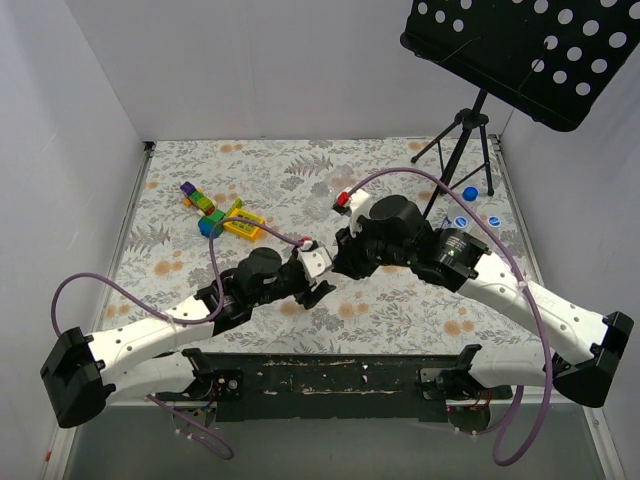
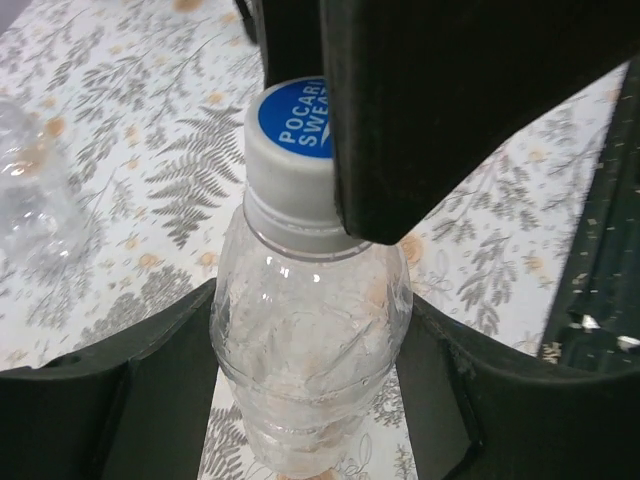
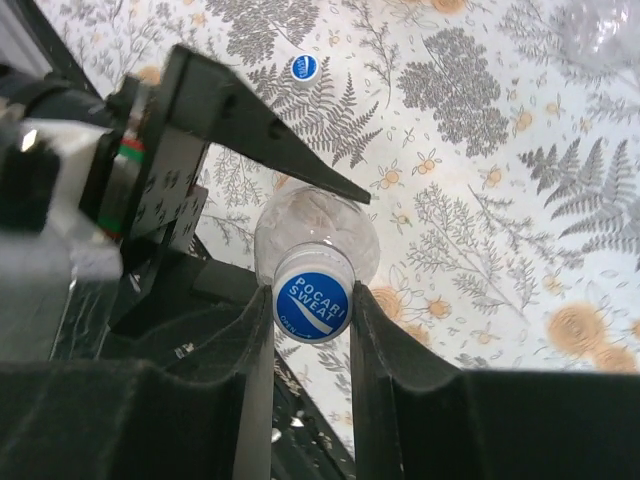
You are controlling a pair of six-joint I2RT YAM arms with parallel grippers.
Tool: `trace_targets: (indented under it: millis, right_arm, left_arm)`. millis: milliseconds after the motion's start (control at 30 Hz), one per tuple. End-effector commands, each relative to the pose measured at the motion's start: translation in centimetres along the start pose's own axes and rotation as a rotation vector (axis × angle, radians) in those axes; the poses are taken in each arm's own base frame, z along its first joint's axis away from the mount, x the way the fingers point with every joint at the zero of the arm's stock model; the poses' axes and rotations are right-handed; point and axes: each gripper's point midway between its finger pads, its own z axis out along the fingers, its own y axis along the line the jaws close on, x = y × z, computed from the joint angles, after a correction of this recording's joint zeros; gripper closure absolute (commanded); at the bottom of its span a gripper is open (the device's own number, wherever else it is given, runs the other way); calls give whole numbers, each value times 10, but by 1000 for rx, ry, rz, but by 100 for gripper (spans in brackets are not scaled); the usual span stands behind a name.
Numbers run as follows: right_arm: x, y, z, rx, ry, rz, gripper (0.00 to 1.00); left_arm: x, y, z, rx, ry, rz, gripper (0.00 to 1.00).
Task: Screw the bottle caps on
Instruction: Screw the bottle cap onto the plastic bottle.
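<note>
A clear bottle (image 2: 305, 330) stands upright between the fingers of my left gripper (image 2: 310, 345), which is shut on its body. A white cap with a blue "Pocari Sweat" top (image 3: 312, 298) sits on the bottle's neck. My right gripper (image 3: 312, 300) is shut on this cap from above, one finger on each side. In the left wrist view the cap (image 2: 288, 160) is partly hidden behind a right finger (image 2: 450, 110). In the top view the two grippers (image 1: 322, 275) (image 1: 345, 252) meet at the table's middle and hide the bottle.
Three loose blue caps (image 1: 470, 192) (image 1: 460, 220) (image 1: 495, 222) lie at the right by a black tripod (image 1: 462, 130); one loose cap (image 3: 303, 67) shows in the right wrist view. A second clear bottle (image 2: 30, 190) lies nearby. Toy blocks (image 1: 215, 215) lie at the left.
</note>
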Motion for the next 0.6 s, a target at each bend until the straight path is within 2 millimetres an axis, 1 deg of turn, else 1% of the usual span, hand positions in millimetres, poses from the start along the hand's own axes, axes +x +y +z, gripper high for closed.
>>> trace_targets:
  millis: [0, 33, 67, 100, 167, 200, 267, 300, 333, 400, 500, 533, 567]
  right_arm:
    - [13, -3, -7, 90, -39, 286, 99]
    - [6, -4, -12, 89, -76, 281, 96]
    - [-2, -4, -17, 87, -105, 251, 90]
    - [-9, -2, -24, 76, -130, 215, 81]
    - [-22, 3, -38, 44, -167, 114, 60]
    - [-28, 3, -46, 37, -187, 52, 52]
    - [-34, 10, -61, -6, -214, -65, 42]
    - [-34, 15, -66, -40, -215, -130, 38]
    - [-35, 22, -72, -83, -222, -204, 34]
    - [-30, 34, -81, -164, -218, -330, 31]
    - [-20, 45, -87, -252, -214, -494, 31]
    - [-18, 49, -89, -284, -218, -546, 31]
    - [-15, 54, -91, -317, -219, -582, 31]
  left_arm:
    - [-35, 72, -24, -469, -96, 65, 100]
    - [-35, 71, -24, -468, -97, 69, 100]
    - [-35, 68, -24, -452, -100, 71, 100]
    - [-37, 63, -22, -422, -105, 74, 100]
    - [-39, 47, -17, -316, -107, 81, 100]
    - [-41, 39, -16, -262, -111, 89, 100]
    - [-43, 17, -11, -118, -120, 89, 100]
    - [-42, 10, -10, -61, -115, 89, 100]
    - [-43, 0, -9, 9, -116, 86, 100]
    - [-45, -19, -10, 152, -125, 71, 100]
    - [-52, -50, -18, 378, -159, 64, 100]
    - [-48, -60, -22, 447, -140, 48, 100]
    - [-48, -67, -24, 496, -142, 44, 100]
